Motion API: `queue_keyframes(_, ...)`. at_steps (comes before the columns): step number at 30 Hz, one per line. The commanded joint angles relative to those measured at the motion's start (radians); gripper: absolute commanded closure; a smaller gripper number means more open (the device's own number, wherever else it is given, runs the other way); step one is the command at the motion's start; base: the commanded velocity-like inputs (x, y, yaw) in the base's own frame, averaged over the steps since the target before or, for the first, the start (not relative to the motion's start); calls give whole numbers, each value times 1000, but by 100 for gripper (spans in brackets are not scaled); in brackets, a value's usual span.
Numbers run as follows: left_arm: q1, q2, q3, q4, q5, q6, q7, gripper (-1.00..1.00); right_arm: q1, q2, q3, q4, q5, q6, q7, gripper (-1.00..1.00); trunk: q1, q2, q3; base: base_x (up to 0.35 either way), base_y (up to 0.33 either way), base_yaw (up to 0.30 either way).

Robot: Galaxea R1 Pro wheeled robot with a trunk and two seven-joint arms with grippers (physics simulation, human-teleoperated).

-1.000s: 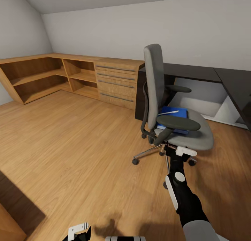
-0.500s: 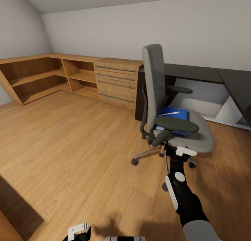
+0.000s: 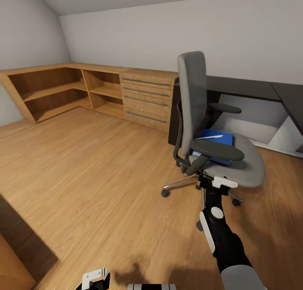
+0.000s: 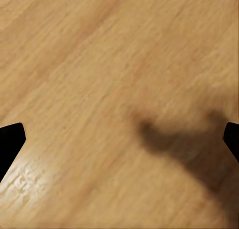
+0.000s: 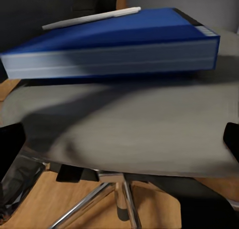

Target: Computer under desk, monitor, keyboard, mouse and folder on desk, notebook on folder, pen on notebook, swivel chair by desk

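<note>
The grey swivel chair [image 3: 193, 101] stands on the floor in front of the black-topped desk [image 3: 244, 88]. A blue folder [image 3: 216, 141] lies flat on its seat, with a thin white pen [image 3: 209, 136] on top. The right wrist view looks across the seat [image 5: 129, 134] at the folder [image 5: 114, 45] and the pen [image 5: 92, 17]. My right gripper [image 3: 212, 180] is open at the seat's front edge, below the near armrest, its fingers wide apart [image 5: 119, 142]. My left gripper [image 4: 119, 142] is open over bare floor, low by my body [image 3: 94, 278]. The computer, monitor, keyboard, mouse and notebook are out of view.
A light wooden shelf unit [image 3: 63, 90] with a drawer block [image 3: 147, 98] runs along the back wall, left of the desk. Wooden floor [image 3: 92, 172] spreads to the chair's left. The chair's chrome star base [image 3: 185, 183] spreads beside my right forearm.
The whole picture has slid a little to the right, so the camera has moved. Both arms keep their places in the view, and the folder and pen still lie on the seat.
</note>
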Motion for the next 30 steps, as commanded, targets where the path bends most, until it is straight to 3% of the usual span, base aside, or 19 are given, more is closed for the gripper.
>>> queue_keyframes(1, -1, 1, -6, 0, 10, -4, 7, -100, 0, 1, -1, 0, 7, -1, -1, -100, 0, 0, -1, 0, 0, 127)
queue_keyframes(30, -1, -1, -6, 2, 11, -4, 7, -100, 0, -1, 0, 1, 8, -1, -1, -100, 0, 0, -16, 0, 0, 140)
